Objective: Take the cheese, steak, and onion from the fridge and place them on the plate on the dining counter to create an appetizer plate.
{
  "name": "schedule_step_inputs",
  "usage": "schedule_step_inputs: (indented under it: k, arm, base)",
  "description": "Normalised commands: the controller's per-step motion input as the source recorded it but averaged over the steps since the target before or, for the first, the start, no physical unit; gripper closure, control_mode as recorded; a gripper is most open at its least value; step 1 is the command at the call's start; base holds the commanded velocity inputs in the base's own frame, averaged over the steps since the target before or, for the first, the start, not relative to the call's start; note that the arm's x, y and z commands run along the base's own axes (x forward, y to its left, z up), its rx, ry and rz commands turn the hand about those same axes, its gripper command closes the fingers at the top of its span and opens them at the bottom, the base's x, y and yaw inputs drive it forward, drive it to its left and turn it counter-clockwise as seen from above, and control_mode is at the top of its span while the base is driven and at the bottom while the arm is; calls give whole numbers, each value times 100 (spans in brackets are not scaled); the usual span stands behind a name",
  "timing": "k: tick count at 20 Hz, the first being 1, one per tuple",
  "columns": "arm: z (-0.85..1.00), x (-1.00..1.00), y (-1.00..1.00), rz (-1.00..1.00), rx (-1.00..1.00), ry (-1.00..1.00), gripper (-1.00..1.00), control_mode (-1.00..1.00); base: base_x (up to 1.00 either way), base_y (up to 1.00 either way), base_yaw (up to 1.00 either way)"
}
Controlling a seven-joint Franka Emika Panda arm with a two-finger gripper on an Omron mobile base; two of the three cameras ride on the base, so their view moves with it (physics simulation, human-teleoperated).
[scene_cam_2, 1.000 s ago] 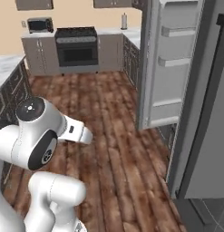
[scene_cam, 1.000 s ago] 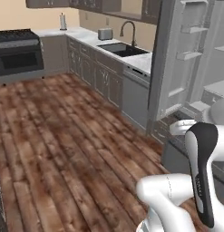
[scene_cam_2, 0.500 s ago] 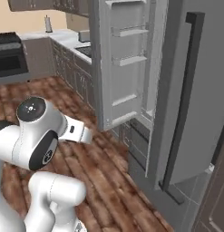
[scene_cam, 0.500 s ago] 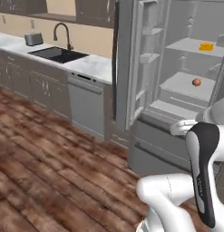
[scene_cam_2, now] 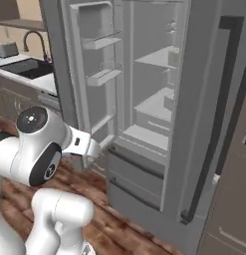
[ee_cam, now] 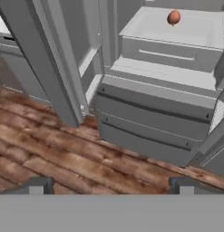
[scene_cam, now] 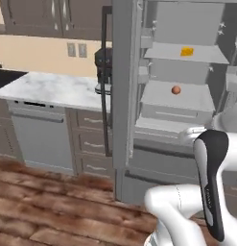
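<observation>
1. Inside the fridge (scene_cam: 124,96), the onion (scene_cam: 176,90) sat at 1 o'clock in the hand view, the cheese (scene_cam: 187,51) a shelf higher.
2. Hand (ee_cam: 109,186) stood wide, empty, far off; reaching could clip the open door.
3. Round onion might roll when nudged.

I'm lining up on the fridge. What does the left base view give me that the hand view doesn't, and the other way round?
Left base view alone: the small yellow-orange cheese wedge on the upper shelf, and the marble worktop beside the tall grey steel fridge.

Hand view alone: the open gripper above the wooden floor.

Both: the small round reddish-brown onion on a pale shelf.
</observation>
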Motion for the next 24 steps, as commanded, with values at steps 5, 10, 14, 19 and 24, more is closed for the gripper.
schedule_step_inputs:
  k: [5,10,14,19,24]
  arm:
    - [0,0,0,0,0,0,-100,100]
    - [0,0,0,0,0,0,-100,100]
    - [0,0,0,0,0,0,-100,100]
    - [0,0,0,0,0,0,-100,100]
    - [0,0,0,0,0,0,-100,100]
  base:
    - [41,2,-59]
    - [41,19,-50]
    - [60,71,-40]
    - [48,71,-17]
    - [29,-60,0]
